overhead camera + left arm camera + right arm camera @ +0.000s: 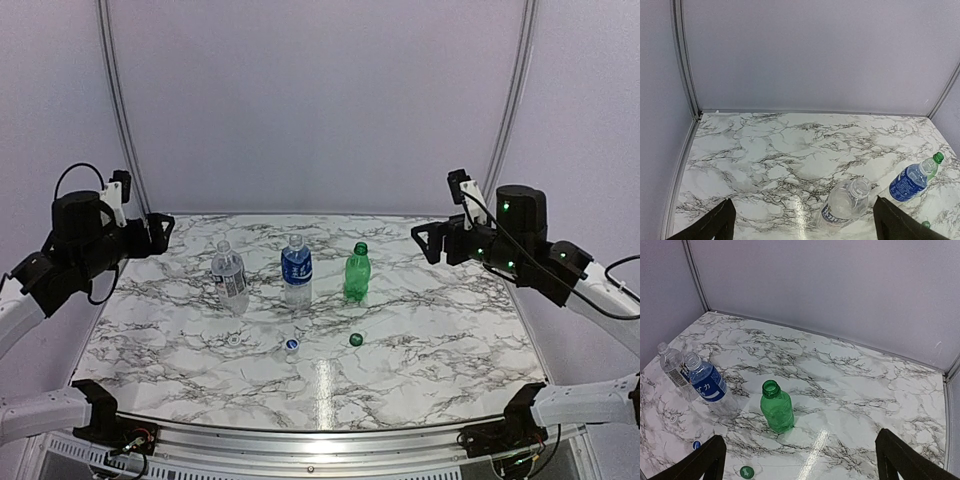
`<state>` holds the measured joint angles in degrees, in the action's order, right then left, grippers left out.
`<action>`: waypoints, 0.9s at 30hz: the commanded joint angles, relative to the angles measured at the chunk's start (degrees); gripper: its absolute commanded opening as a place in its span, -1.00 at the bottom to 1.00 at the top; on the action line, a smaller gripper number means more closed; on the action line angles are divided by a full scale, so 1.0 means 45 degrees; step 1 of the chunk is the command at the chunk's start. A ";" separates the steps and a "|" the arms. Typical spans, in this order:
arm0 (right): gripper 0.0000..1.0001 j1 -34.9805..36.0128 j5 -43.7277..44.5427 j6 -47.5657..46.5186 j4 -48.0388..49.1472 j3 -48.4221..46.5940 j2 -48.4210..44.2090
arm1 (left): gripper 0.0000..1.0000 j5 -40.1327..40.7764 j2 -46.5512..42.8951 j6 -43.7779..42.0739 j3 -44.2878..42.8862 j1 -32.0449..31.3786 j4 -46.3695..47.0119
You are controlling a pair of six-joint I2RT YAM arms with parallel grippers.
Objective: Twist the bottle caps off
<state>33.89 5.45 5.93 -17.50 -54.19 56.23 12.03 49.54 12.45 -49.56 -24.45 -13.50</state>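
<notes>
While both hang out at the sides, left gripper (163, 232) and right gripper (425, 243) gape wide, empty. Inward, lower: clear bottle (229, 276) nearest left, green bottle (357, 273) nearest right, blue-label bottle (296, 268) between; all upright, uncapped. Whitish cap (235, 340), blue cap (291, 344), green cap (356, 340) lie loose on tabletop (450, 330), base-ward.

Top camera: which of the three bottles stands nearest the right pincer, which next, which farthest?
1. Green bottle, right end of the row, nearest the right pincer.
2. Blue-label bottle, in the middle.
3. White-label bottle, left end.
</notes>
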 commanded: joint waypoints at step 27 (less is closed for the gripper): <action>0.97 -0.0156 0.0973 -0.1202 0.0419 0.1124 -0.2243 | 0.98 0.0156 -0.4032 -0.1349 0.2438 0.0086 0.2042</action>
<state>33.71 8.34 1.19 -16.58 -49.21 47.55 12.53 32.91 7.46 -39.05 -24.25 -6.57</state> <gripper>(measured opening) 0.985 0.989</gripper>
